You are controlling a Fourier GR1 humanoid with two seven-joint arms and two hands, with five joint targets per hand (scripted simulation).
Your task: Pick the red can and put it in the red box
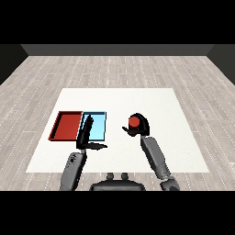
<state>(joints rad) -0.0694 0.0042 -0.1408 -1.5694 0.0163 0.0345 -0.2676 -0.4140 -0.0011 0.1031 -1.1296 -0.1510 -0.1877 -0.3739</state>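
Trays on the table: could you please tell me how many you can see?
2. The red tray lies at the left; the light blue tray sits beside it on its right, partly hidden by the left hand. None seems fully hidden.

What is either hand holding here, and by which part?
The right hand curls round the side of the red cylindrical can, whose top shows. The left hand, fingers straight, holds nothing.

I read no text, label, brand, number or sign anywhere from here; the red can, red tray and light blue tray look plain.
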